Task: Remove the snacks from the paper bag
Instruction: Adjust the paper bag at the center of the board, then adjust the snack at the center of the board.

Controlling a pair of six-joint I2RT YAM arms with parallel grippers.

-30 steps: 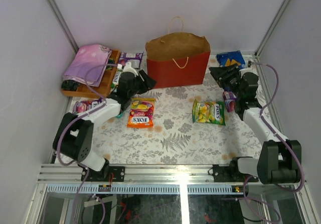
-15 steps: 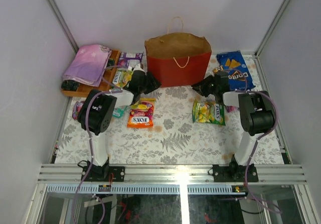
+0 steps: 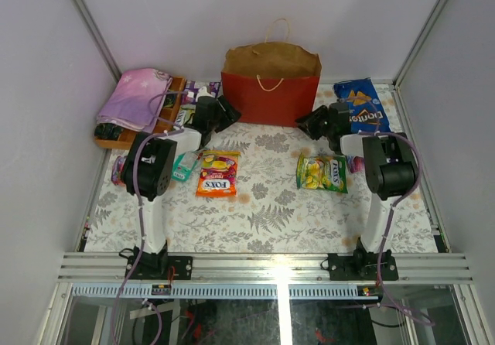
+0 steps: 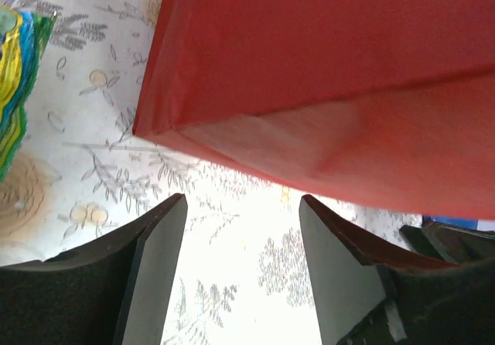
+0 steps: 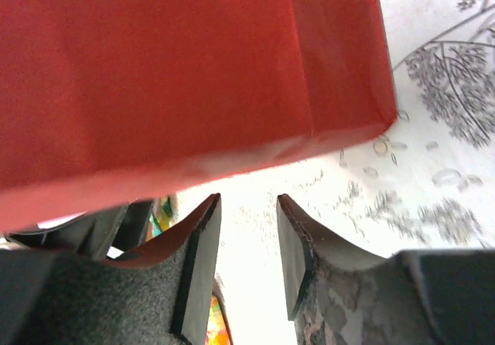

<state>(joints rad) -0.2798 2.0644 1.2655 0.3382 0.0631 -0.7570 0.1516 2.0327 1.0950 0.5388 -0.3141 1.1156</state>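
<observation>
Between the dark, flat-faced fingers of the left hand (image 4: 240, 213) lies only the leaf-printed worktop (image 4: 224, 283). Its jaws stand well apart and grip nothing, their tips just short of the lower left corner of the paper bag (image 4: 325, 66). The right hand (image 5: 247, 206) is also parted, more narrowly, and empty, with its tips close under the bag's opposite bottom corner. I cannot tell whether either hand touches the paper.

From above, the bag (image 3: 267, 97) stands upright at the far edge of the worktop with its mouth facing up and its long axis running left to right. It has smooth matte red walls, a creased brown kraft inside and thin pale cord handles. The two hands flank its base.

The snacks lie flat outside the bag. A glossy blue Doritos bag (image 3: 362, 109) sits to its right. A yellow-green candy bag (image 3: 322, 172) lies near the right arm. An orange candy bag (image 3: 217, 175) and a teal pouch (image 3: 184, 167) lie by the left arm. On the far left, a pink-purple folded cloth (image 3: 138, 97) rests on a wooden tray (image 3: 166, 134).
</observation>
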